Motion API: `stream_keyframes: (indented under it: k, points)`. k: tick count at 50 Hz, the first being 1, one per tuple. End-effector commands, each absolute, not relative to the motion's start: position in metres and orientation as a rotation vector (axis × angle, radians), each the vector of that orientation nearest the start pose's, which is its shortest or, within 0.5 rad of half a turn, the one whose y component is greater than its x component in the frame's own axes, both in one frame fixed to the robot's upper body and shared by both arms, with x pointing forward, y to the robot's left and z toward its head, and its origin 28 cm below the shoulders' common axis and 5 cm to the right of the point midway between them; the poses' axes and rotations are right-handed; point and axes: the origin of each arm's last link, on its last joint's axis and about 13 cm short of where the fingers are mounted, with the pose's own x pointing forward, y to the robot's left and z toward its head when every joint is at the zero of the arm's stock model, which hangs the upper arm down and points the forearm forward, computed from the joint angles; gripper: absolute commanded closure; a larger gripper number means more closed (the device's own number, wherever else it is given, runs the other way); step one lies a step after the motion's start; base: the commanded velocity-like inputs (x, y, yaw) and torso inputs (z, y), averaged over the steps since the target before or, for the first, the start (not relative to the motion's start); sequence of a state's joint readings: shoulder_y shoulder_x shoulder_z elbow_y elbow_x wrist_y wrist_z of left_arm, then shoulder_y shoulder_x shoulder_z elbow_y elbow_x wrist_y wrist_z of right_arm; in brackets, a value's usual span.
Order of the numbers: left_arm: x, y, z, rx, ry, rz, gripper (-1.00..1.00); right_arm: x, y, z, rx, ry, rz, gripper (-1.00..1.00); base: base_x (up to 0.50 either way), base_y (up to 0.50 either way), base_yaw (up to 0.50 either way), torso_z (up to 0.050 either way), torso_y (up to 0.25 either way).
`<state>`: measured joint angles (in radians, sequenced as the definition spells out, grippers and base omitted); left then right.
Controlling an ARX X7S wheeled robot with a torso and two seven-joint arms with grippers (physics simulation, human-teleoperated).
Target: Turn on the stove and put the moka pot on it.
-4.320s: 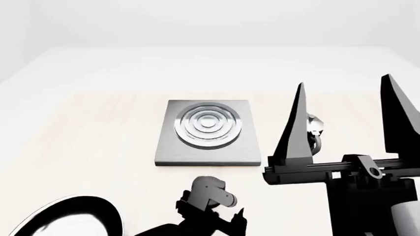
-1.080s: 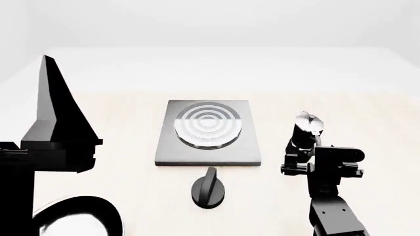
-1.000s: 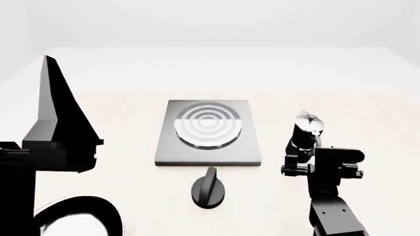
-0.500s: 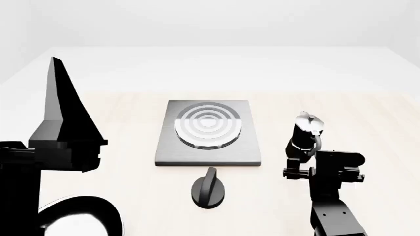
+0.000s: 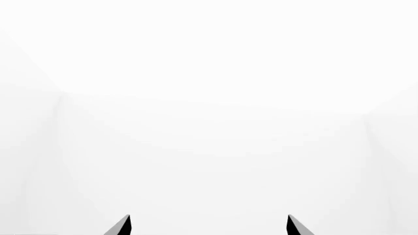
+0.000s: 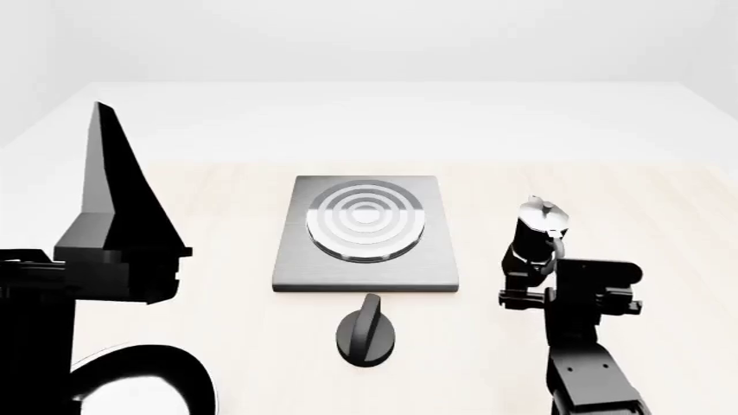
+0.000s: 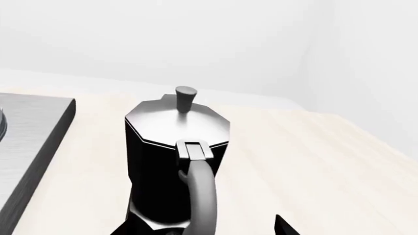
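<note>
**Right hand at the moka pot, left hand raised and spread**

From the head view I see the stove (image 6: pixel 366 232) lying flat in the middle of the desk (image 6: pixel 173 207), its raised rings toward the far half of the slab. Its black round knob (image 6: pixel 365 333) sits apart from it on the desk, just on the near side of the slab's front edge, with the ridge pointing roughly away from me.

The moka pot (image 6: pixel 537 232) stands upright on the desk to the right of the stove, clear of the slab's edge. My right hand (image 6: pixel 533 275) is right up against the pot's near side. Through the right wrist camera the pot (image 7: pixel 176 161) fills the view, silver lid and knob on top, curved handle facing the camera, and the two fingertips show on either side of its base. I cannot tell whether they are pressing on it.

My left hand (image 6: pixel 116 216) is held high at the left, pointing up. Its wrist camera shows both fingertips (image 5: pixel 123 226) well apart with only white wall between them.

A black frying pan (image 6: pixel 144 380) lies at the near left corner.
</note>
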<state>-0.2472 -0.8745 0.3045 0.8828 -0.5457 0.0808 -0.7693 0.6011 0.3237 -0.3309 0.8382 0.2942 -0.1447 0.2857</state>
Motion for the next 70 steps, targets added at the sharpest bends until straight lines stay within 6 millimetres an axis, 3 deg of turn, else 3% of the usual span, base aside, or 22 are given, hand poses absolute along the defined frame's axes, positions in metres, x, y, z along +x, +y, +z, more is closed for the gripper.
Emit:
stream_keyframes:
  k: [1,6,7,13,15,18,24,37,40,43,45,47,55,57,70]
  points:
    - [0.167,0.234,0.221,-0.077,-0.795,-0.061,-1.00,0.323,-0.184,0.014,-0.194,0.123,-0.277,-1.00,0.00,0.00,0.00,0.000,0.000]
    - [0.168,0.235,0.220,-0.081,-0.793,-0.061,-1.00,0.321,-0.183,0.010,-0.189,0.116,-0.254,-1.00,0.00,0.00,0.00,0.000,0.000]
    - [0.168,0.235,0.220,-0.081,-0.793,-0.061,-1.00,0.321,-0.183,0.010,-0.191,0.116,-0.258,1.00,0.00,0.00,0.00,0.000,0.000]
    - [0.168,0.235,0.221,-0.083,-0.789,-0.061,-1.00,0.318,-0.181,0.014,-0.193,0.082,-0.257,1.00,0.00,0.00,0.00,0.000,0.000]
    - [0.168,0.235,0.221,-0.084,-0.789,-0.062,-1.00,0.317,-0.181,0.005,-0.202,0.077,-0.257,1.00,0.00,0.00,0.00,0.000,0.000]
    - [0.168,0.235,0.222,-0.085,-0.790,-0.063,-1.00,0.317,-0.180,0.020,-0.215,0.061,-0.257,1.00,0.00,0.00,0.00,0.000,0.000]
    - [0.168,0.235,0.220,-0.084,-0.787,-0.064,-1.00,0.320,-0.176,0.017,-0.228,0.047,-0.243,1.00,0.00,0.00,0.00,0.000,0.000]
    - [0.167,0.235,0.222,-0.090,-0.790,-0.061,-1.00,0.351,-0.168,0.080,-0.219,-0.067,-0.224,1.00,0.00,0.00,0.00,0.000,0.001]
    - [0.167,0.235,0.221,-0.092,-0.790,-0.060,-1.00,0.359,-0.166,0.079,-0.234,-0.078,-0.223,1.00,0.00,0.00,0.00,0.000,0.000]
    - [0.166,0.236,0.222,-0.091,-0.791,-0.058,-1.00,0.370,-0.165,0.109,-0.221,-0.127,-0.224,1.00,0.00,0.00,0.00,0.000,0.003]
    - [0.166,0.236,0.222,-0.091,-0.792,-0.056,-1.00,0.375,-0.164,0.109,-0.207,-0.133,-0.225,1.00,0.00,0.00,0.00,0.000,0.000]
    - [0.166,0.236,0.222,-0.091,-0.793,-0.055,-1.00,0.380,-0.162,0.122,-0.198,-0.132,-0.221,1.00,0.00,0.00,0.00,0.000,0.000]
    - [0.166,0.237,0.220,-0.091,-0.789,-0.051,-1.00,0.404,-0.158,0.122,-0.189,-0.124,-0.202,1.00,0.00,0.00,0.00,0.000,0.001]
    - [0.166,0.237,0.221,-0.091,-0.790,-0.051,-1.00,0.410,-0.156,0.131,-0.186,-0.127,-0.195,1.00,0.00,0.00,0.00,0.000,0.000]
    - [0.166,0.238,0.221,-0.090,-0.790,-0.047,-1.00,0.419,-0.152,0.146,-0.205,-0.103,-0.195,1.00,0.00,0.00,0.00,0.000,0.002]
